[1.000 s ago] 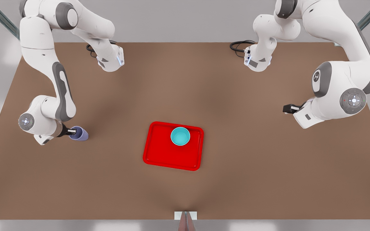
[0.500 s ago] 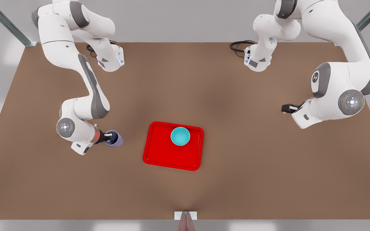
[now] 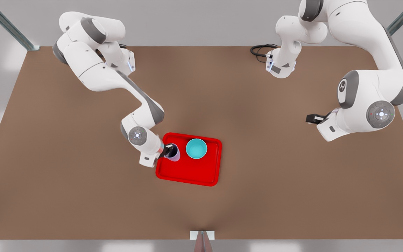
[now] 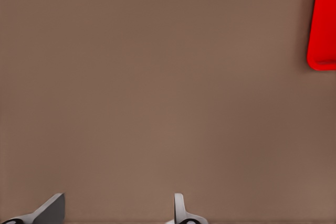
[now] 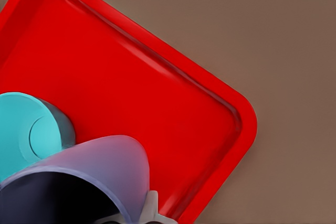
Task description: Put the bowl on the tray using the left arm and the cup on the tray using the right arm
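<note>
The red tray (image 3: 191, 171) lies in the middle of the table, and the teal bowl (image 3: 196, 148) stands upright in its far half. My right gripper (image 3: 167, 151) reaches in from the front view's left, shut on the lavender cup (image 3: 173, 153). It holds the cup over the tray's left part, close beside the bowl. In the right wrist view the cup (image 5: 100, 166) fills the near corner, with one finger (image 5: 151, 211) against its wall, the bowl (image 5: 31, 129) behind it and the tray (image 5: 157, 93) below. My left gripper (image 3: 311, 119) waits open over bare table at the front view's right; in the left wrist view its fingers (image 4: 52, 205) stand apart.
A corner of the tray (image 4: 323, 24) shows in the left wrist view, far from that gripper. Black cables (image 3: 261, 50) lie by the arm bases at the table's back edge. A small white mount (image 3: 202, 235) sits at the front edge.
My right arm has carried the cup from the front view's left side of the table to over the tray, beside the bowl. The left arm has barely moved.
</note>
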### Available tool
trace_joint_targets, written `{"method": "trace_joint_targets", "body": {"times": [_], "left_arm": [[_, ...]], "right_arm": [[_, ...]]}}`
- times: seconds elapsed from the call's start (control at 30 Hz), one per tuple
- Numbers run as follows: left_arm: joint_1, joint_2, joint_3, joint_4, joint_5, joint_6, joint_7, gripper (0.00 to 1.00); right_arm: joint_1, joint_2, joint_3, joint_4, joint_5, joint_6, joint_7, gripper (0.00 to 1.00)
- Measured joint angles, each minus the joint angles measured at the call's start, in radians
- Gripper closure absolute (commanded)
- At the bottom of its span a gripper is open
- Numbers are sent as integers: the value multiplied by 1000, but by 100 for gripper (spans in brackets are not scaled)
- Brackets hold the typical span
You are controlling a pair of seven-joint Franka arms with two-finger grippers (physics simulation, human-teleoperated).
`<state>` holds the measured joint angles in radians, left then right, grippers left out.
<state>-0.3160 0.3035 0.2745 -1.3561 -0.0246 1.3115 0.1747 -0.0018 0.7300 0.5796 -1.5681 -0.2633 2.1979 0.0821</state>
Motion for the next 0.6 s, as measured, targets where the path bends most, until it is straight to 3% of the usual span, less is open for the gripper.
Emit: {"method": "trace_joint_targets", "body": {"times": [0.1,0.13,0.17,0.6], "left_arm": [[1,2,0,-1,-1,0,1,0],[0,3,0,-1,-1,0,2,0],[0,3,0,-1,-1,0,1,0],[0,3,0,0,0,-1,0,0]], "right_arm": [[-9,0,-1,-16,0,-11,-13,79],[-9,0,-1,-22,0,-12,-12,43],[-12,2,-1,-28,-7,-12,-5,0],[-30,2,3,-28,-10,-66,-41,0]]}}
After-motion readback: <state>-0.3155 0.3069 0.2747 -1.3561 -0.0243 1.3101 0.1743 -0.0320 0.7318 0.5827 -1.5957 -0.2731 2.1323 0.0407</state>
